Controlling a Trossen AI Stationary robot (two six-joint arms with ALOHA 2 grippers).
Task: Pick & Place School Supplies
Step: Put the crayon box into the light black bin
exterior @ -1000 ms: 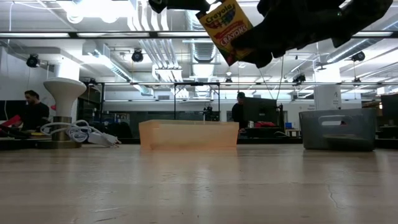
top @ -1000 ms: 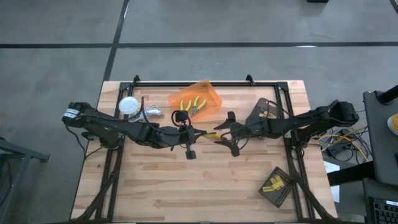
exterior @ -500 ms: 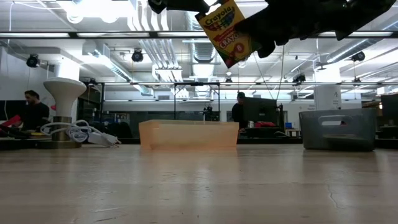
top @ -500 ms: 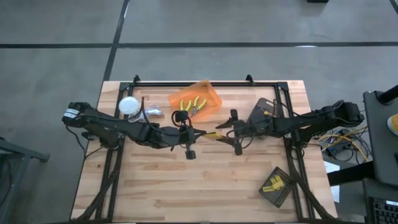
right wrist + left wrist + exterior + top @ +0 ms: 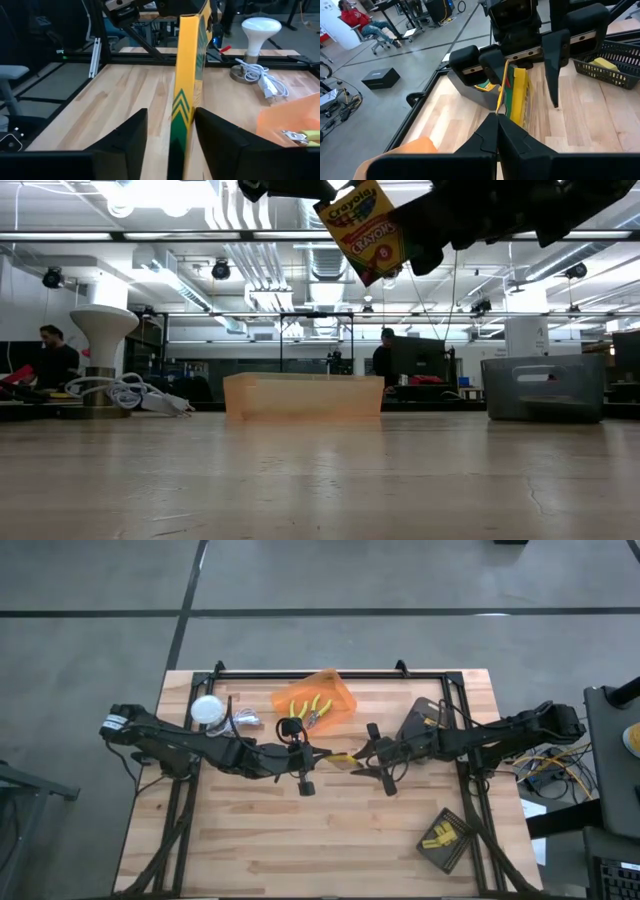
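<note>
Above mid-desk, held clear of the wooden desk [image 5: 250, 840]: one flat yellow-and-green cardboard crayon box [image 5: 362, 232], on edge between both arms. Left gripper [image 5: 496, 131]: fingers closed, pinching the box's near edge. Right gripper [image 5: 167, 132]: fingers parted, flanking the box's opposite end with a gap on one side only, no grip yet. Handling, by judgement: light, thin-walled, stiff across its faces but crushable; glossy print may slip, so a hold across the two broad faces near an end seems safest. Elsewhere: translucent orange plastic bin [image 5: 335, 692] holding yellow-handled plier-like tools [image 5: 308, 710]; white ball with cable [image 5: 207, 709]; a solid-walled grey bin; a dark mesh tray with yellow items.
</note>
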